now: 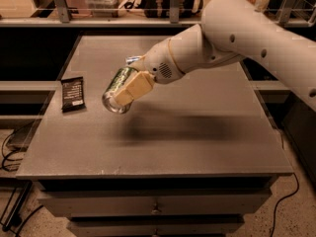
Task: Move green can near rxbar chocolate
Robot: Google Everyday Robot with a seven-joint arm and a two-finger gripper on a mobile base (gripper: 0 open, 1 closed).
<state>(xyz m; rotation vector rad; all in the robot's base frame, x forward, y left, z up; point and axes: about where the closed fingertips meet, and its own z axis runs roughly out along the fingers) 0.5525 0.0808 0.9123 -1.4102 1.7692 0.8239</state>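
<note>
My gripper (127,89) is shut on the green can (115,88) and holds it tilted in the air above the left half of the grey table (197,132). The can's silver end points down toward me. The rxbar chocolate (72,93), a flat black wrapper with white text, lies on the table near its left edge, a short way left of the can. My arm reaches in from the upper right.
A blue-and-silver can (132,59) lies on the table just behind my wrist, mostly hidden by the arm. Shelves with clutter run along the back. Drawers sit under the table's front edge, and cables lie on the floor at left and right.
</note>
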